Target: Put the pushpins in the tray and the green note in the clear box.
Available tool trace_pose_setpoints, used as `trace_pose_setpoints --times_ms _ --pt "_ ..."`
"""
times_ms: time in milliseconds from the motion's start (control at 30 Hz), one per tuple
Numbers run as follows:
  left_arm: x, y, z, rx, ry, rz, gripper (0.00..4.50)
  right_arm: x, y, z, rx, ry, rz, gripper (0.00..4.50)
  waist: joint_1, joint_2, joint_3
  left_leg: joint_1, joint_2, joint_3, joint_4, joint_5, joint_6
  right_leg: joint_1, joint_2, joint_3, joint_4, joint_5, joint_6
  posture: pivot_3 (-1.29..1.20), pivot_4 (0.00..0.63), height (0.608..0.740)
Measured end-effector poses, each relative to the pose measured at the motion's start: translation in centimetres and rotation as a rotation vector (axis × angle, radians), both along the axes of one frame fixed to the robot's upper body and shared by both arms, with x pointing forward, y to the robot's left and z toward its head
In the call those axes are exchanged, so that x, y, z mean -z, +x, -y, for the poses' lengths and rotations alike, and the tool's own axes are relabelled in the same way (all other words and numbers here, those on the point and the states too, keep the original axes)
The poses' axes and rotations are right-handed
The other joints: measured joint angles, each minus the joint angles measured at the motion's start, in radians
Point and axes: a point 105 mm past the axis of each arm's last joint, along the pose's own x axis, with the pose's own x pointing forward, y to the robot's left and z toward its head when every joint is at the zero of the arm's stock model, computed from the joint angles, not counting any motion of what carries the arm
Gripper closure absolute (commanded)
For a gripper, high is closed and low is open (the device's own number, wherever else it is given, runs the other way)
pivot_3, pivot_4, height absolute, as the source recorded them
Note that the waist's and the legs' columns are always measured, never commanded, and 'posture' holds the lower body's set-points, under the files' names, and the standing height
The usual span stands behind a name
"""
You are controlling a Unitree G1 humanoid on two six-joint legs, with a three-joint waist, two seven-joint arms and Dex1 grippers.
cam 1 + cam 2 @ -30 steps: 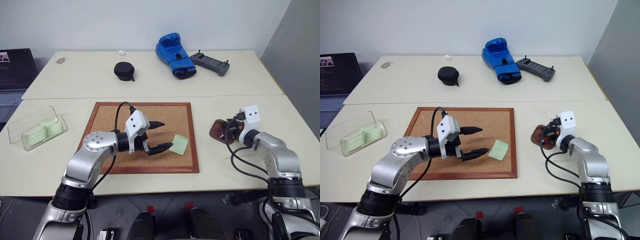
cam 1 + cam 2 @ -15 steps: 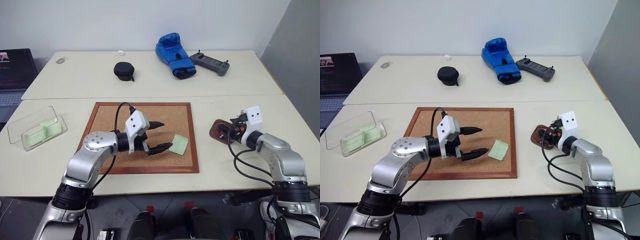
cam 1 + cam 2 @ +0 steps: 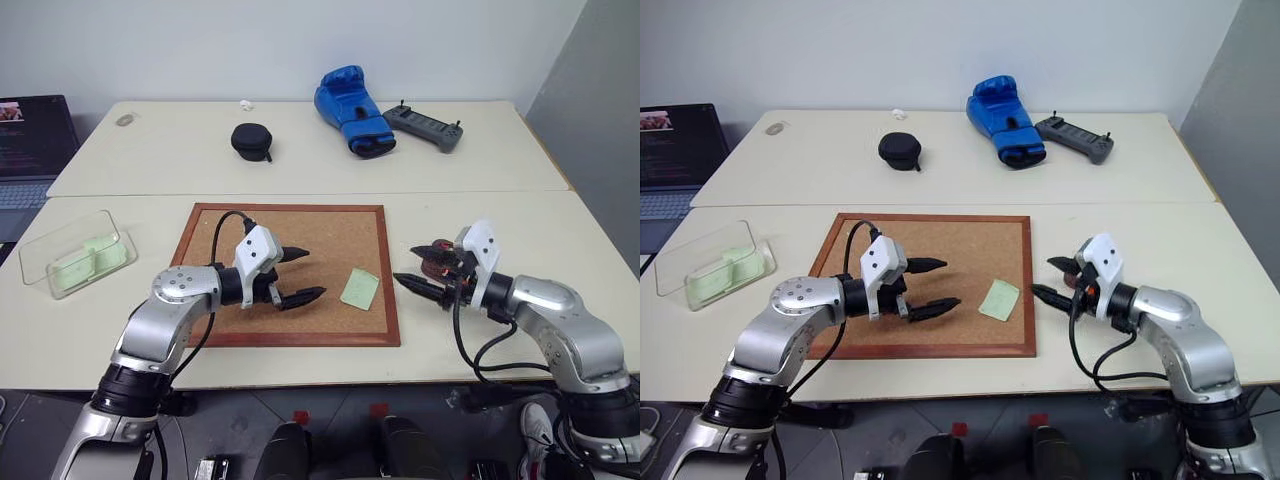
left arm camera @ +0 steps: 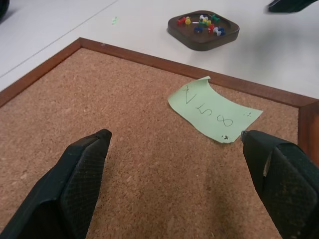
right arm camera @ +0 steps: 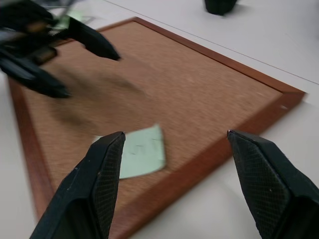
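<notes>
The green note (image 3: 359,288) lies flat on the cork board (image 3: 230,225), near its right rim, with handwriting on it (image 4: 214,109). My left gripper (image 3: 312,273) hovers open and empty over the board, pointing at the note from the left. On the other side, just past the board's right rim, my right gripper (image 3: 404,264) is open and empty and faces the note (image 5: 139,152). The tray (image 4: 203,39) sits on the table right of the board and holds several coloured pushpins (image 4: 202,25); in the eye views my right gripper mostly hides it. The clear box (image 3: 40,243) stands at the far left.
Pale green slips (image 3: 85,262) lie inside the clear box. On the far table sit a blue boxing glove (image 3: 350,108), a grey controller (image 3: 423,126) and a black round case (image 3: 250,140). A laptop (image 3: 30,140) stands at the left edge.
My right gripper has pulled back from the tray, swung left toward the board's right rim and opened wider. The left gripper has hardly moved and stays open.
</notes>
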Motion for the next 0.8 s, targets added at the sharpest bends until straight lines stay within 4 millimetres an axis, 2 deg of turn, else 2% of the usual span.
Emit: trace_pose_setpoints --times_ms 167,267,333,400,633,800 --pt "0.4 2.4 1.6 0.053 0.004 0.011 0.04 -0.3 -1.3 -0.3 -0.047 -0.015 0.001 1.04 0.000 -0.001 0.001 0.000 -0.002 0.000 0.000 0.000 0.000 0.000 0.001 -0.001 0.000 0.000 0.000 0.00 0.150 0.740" --pt "0.6 4.0 3.2 0.111 0.021 0.023 0.04 0.1 -1.6 0.1 -0.025 -0.027 -0.014 0.61 0.000 -0.001 0.001 0.000 -0.002 0.000 0.000 0.000 0.000 0.000 0.002 -0.001 0.000 0.000 0.000 0.00 0.150 0.740" --pt "0.9 4.4 4.2 0.159 0.034 0.025 0.04 0.1 -1.9 0.1 -0.019 -0.029 -0.013 0.16 -0.001 -0.001 0.001 -0.001 -0.002 0.000 0.000 0.000 0.000 0.000 0.002 0.000 0.000 0.000 0.000 0.00 0.150 0.740" --pt "1.2 4.9 5.2 0.209 0.049 0.026 0.04 0.0 -2.3 0.2 -0.005 -0.027 -0.009 0.04 -0.004 -0.002 0.001 -0.001 -0.002 0.000 0.000 0.000 0.000 -0.001 0.002 0.000 0.000 0.000 0.000 0.00 0.150 0.740" --pt "1.8 5.2 6.7 0.312 0.093 0.023 0.04 -0.9 -3.4 0.4 0.036 -0.012 0.007 0.04 -0.005 -0.002 0.001 -0.001 -0.002 0.000 0.000 0.000 0.000 -0.001 0.002 0.000 0.000 0.000 0.000 0.00 0.150 0.740" --pt "2.3 4.7 6.8 0.384 0.117 -0.004 0.04 -1.0 -3.8 0.4 0.061 -0.012 0.006 0.04 -0.006 -0.003 0.002 -0.001 -0.002 0.000 0.000 0.000 0.000 -0.001 0.002 0.000 0.000 0.000 0.000 0.00 0.150 0.740"
